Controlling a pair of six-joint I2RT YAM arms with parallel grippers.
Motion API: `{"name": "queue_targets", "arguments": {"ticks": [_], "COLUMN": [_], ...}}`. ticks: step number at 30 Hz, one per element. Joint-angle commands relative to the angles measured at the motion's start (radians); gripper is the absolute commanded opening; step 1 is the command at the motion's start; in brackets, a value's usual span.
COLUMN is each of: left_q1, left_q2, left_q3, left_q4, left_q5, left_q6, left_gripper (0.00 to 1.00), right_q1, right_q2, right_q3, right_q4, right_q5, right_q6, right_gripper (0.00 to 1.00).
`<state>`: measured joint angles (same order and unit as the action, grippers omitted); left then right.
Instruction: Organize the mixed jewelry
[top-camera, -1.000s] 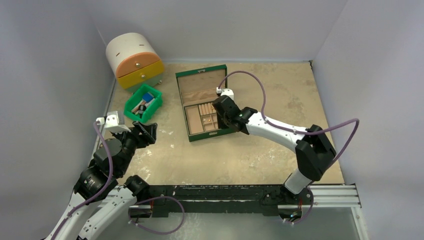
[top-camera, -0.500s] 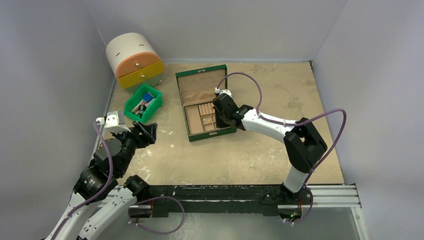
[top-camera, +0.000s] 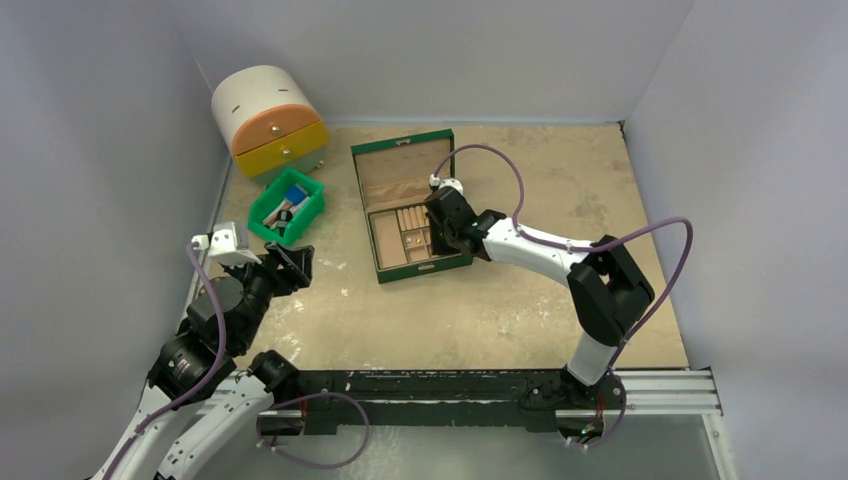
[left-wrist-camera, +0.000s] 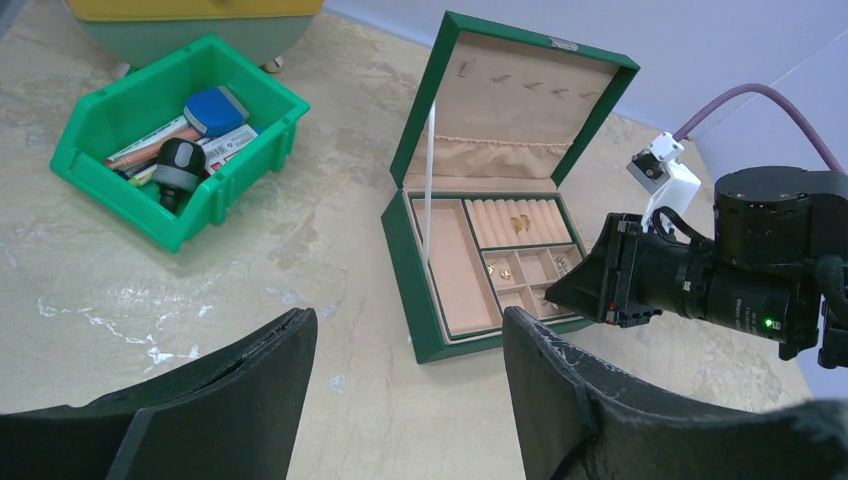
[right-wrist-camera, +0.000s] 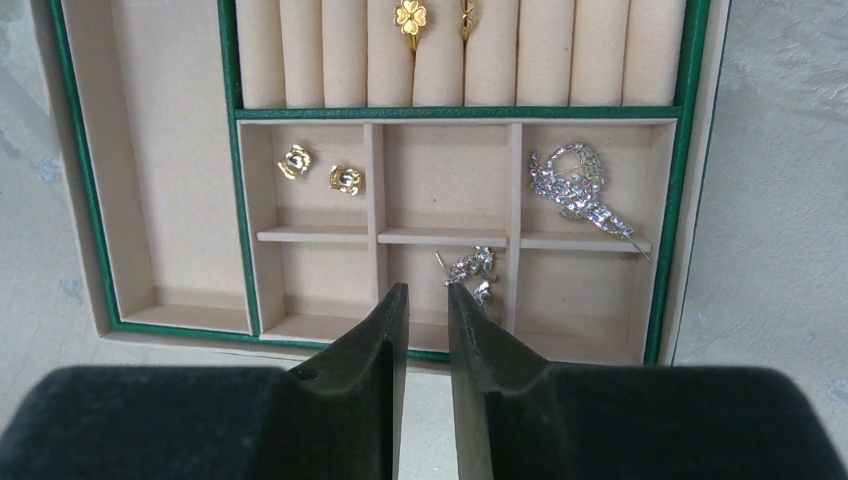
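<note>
The mixed jewelry lies in the open green jewelry box (top-camera: 410, 205). Two gold studs (right-wrist-camera: 295, 160) share the left small compartment. A sparkly silver piece (right-wrist-camera: 575, 185) fills the right one, and gold rings (right-wrist-camera: 409, 18) sit in the ring rolls. A small silver charm (right-wrist-camera: 470, 270) lies in the near middle compartment, just off my right fingertip. My right gripper (right-wrist-camera: 427, 288) hovers over the box's near edge, its jaws a narrow gap apart with nothing between them. My left gripper (left-wrist-camera: 410, 325) stands wide open and empty above the bare table, left of the box.
A green plastic bin (top-camera: 287, 205) with blue and wooden bits sits left of the box. Behind the bin stands a round white cabinet (top-camera: 268, 120) with orange and yellow drawers. The box's upright lid (left-wrist-camera: 520, 100) rises at its far side.
My right arm's elbow has swung in to the left, and its wrist has shifted slightly farther over the box. The left arm has not moved.
</note>
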<state>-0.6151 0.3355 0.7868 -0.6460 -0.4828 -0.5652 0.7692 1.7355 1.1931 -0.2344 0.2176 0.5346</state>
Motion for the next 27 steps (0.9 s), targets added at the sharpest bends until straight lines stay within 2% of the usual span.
{"name": "queue_targets", "arguments": {"ticks": [1, 11, 19, 23, 24, 25, 26, 27], "left_q1": [0.006, 0.007, 0.006, 0.008, 0.008, 0.008, 0.008, 0.008], "left_q2": [0.002, 0.001, 0.004, 0.002, 0.001, -0.001, -0.002, -0.005], "left_q3": [-0.006, -0.006, -0.006, -0.006, -0.005, -0.005, -0.006, -0.006], "left_q4": [0.042, 0.042, 0.043, 0.043, 0.043, 0.043, 0.043, 0.042], "left_q5": [0.002, 0.002, 0.003, 0.004, 0.003, 0.003, 0.003, 0.004], "left_q6": [-0.008, -0.008, -0.008, -0.007, -0.007, -0.007, -0.008, -0.009], "left_gripper": [0.68, 0.68, 0.68, 0.68, 0.68, 0.68, 0.68, 0.68], "right_q1": [-0.003, -0.055, -0.191, -0.271, -0.292, -0.311, -0.332, -0.35], "right_q2": [-0.015, -0.1, -0.12, -0.093, -0.081, -0.068, -0.054, -0.038], "right_q3": [0.029, 0.091, 0.239, 0.311, 0.329, 0.349, 0.367, 0.387], "right_q4": [0.008, -0.014, -0.02, 0.006, 0.014, 0.019, 0.021, 0.026], "right_q5": [0.025, 0.095, 0.129, 0.105, 0.089, 0.069, 0.043, 0.02], "right_q6": [0.011, -0.062, -0.17, -0.183, -0.181, -0.174, -0.169, -0.164], "right_gripper": [0.24, 0.25, 0.23, 0.16, 0.13, 0.04, 0.0, 0.0]}}
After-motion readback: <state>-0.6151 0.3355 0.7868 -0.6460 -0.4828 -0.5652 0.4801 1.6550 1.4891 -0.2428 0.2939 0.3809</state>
